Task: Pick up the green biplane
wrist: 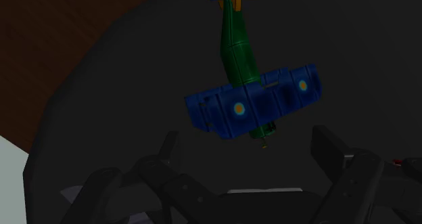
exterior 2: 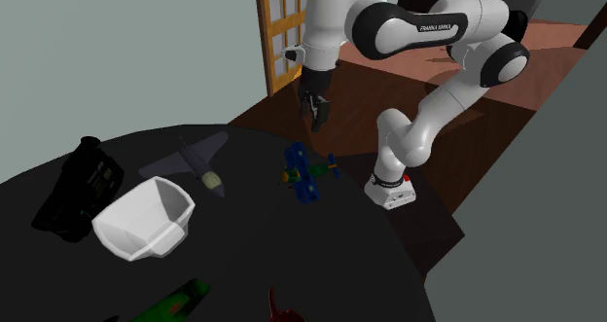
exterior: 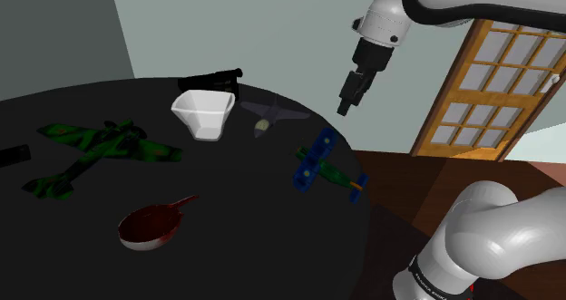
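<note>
While the end effector (exterior: 349, 101) hangs above the bench (exterior: 245, 198) with nothing held, its two black fingers are seen standing wide apart in the wrist view. The blue and green biplane (exterior: 319, 167) is found sitting upright on the bench, close to the edge on the stand's side, clear of everything else.

From the end effector (wrist: 249, 147) the biplane (wrist: 253, 97) is seen below and a little ahead, its nose pointing back toward the gap between the fingers. Its green fuselage runs away from the end effector, roughly crosswise to the line joining the two fingers, while the blue wings are spread roughly along that line. A descent is judged to be called for, with the fuselage taken between the fingers behind the wings. If the wings are caught instead, the span looks too broad for the opening.

Two containers are noted farther in on the bench. A white bowl (exterior: 204, 113) sits near the middle, and nothing is seen in it. A red pan (exterior: 150, 227) lies toward the nearer edge, also apparently empty. A grey plane (exterior: 268, 115) is spotted between the bowl and the biplane, and a camouflaged green plane (exterior: 95, 150) lies well apart on the far side.
</note>
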You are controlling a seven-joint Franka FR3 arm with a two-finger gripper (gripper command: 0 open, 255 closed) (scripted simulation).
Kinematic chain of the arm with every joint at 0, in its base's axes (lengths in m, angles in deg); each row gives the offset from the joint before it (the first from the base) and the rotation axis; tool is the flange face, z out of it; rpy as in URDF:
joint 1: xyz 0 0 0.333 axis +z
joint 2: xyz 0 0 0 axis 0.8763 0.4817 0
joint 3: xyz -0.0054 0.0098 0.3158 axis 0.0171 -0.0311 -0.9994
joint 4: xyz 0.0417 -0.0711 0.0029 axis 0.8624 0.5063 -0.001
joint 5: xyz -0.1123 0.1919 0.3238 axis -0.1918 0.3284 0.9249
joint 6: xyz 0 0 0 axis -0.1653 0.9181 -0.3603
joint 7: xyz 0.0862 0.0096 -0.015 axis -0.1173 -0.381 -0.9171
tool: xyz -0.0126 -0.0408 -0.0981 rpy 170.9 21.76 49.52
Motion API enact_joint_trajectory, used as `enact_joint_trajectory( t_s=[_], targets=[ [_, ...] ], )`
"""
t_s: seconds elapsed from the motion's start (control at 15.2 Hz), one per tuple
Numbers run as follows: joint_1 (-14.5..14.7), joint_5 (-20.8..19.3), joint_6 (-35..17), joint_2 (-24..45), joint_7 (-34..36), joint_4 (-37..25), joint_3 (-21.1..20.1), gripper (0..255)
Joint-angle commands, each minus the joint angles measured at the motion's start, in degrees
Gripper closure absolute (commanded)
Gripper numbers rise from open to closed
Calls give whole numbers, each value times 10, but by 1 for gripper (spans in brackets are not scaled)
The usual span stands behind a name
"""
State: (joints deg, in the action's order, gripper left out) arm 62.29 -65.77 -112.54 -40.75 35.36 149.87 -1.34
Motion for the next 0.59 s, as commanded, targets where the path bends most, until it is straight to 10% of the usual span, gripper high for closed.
enact_joint_trajectory(
  t_s=[0.0,0.53],
  targets=[
    [0,0,0,0,0,0,0,0],
    [3,-10,-146,-96,44,209,-59,0]
  ],
)
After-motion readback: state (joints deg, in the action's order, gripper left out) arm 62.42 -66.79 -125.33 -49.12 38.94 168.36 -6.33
